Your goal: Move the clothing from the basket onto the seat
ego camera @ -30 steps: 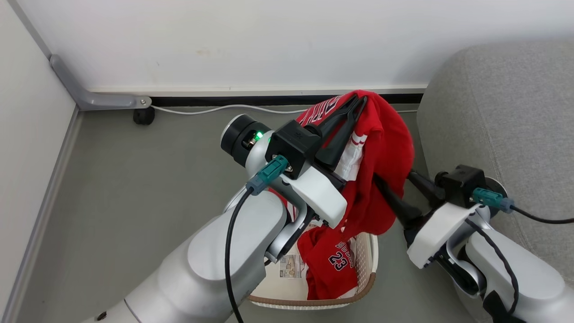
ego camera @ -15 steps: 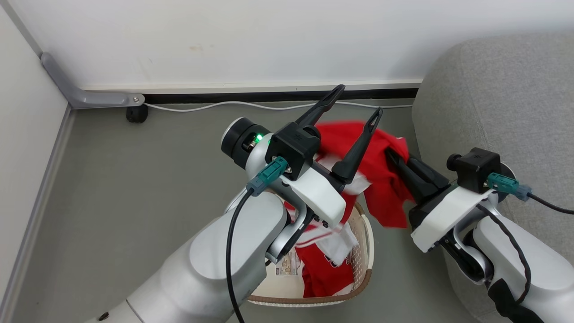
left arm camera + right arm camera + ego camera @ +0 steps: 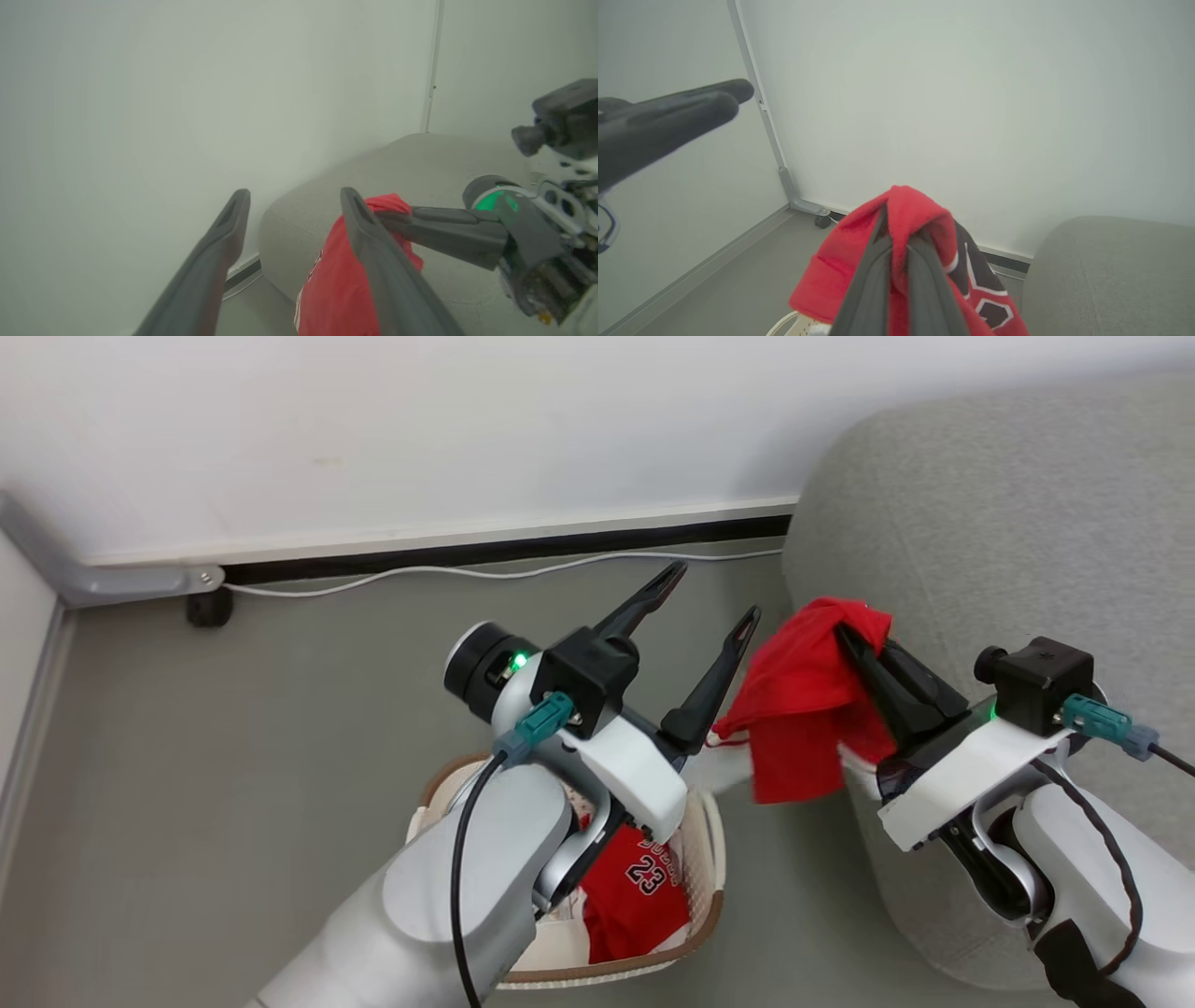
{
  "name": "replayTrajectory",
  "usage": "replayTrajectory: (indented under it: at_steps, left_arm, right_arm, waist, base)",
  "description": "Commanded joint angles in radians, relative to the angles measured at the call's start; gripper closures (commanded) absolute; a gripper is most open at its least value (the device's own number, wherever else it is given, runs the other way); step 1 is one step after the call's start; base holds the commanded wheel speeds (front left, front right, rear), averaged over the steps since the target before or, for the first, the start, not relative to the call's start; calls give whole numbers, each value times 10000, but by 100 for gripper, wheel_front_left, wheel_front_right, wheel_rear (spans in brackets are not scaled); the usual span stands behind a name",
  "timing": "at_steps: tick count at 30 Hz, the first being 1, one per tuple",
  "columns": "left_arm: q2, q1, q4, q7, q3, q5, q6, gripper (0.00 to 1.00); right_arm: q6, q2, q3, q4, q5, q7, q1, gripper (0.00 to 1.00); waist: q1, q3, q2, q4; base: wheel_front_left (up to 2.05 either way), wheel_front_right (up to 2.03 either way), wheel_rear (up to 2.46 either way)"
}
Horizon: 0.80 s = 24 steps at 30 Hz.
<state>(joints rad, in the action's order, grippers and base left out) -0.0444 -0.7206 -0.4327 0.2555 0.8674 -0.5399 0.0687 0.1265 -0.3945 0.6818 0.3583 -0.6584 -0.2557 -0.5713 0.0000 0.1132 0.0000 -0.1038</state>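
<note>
The right gripper [image 3: 854, 639] has its jaws pressed together on a fold of a red garment [image 3: 803, 719]. In the head view the cloth drapes from the fingers toward 7 o'clock, in front of the rounded corner of the grey seat [image 3: 980, 523], which fills the 1 to 4 o'clock side. At 9 o'clock of the garment, the left gripper [image 3: 714, 593] has its jaws spread wide around nothing, one finger just beside the cloth. At 6 o'clock, under the left forearm, the basket [image 3: 695, 933] holds a red jersey [image 3: 635, 887] numbered 23.
</note>
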Motion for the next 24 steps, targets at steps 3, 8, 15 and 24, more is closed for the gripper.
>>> replayTrajectory:
  at_steps: [3, 8, 15, 24]
  left_arm:
    - [-73, 146, 79, 61, -543, 226, -214, 0]
    - [-70, 750, 73, 62, -1041, 540, -447, 0]
    - [-67, 1565, 204, 62, -1755, 1009, -748, 0]
    - [-61, 2262, 436, 62, -2346, 1357, -1118, 0]
  right_arm:
    - [42, -97, -198, -437, 159, -61, 280, 100]
    - [42, -100, -519, -767, 244, -61, 431, 100]
    - [42, -161, -920, -1090, 345, -61, 649, 100]
    - [42, -167, -1426, -1376, 414, -61, 904, 100]
  waist:
    - [0, -121, 0, -567]
    - [0, -237, 0, -1385]
    - [0, -493, 0, -2462]
    - [0, -615, 0, -3692]
  base:
    - [0, 0, 0]
    - [0, 0, 0]
    - [0, 0, 0]
    - [0, 0, 0]
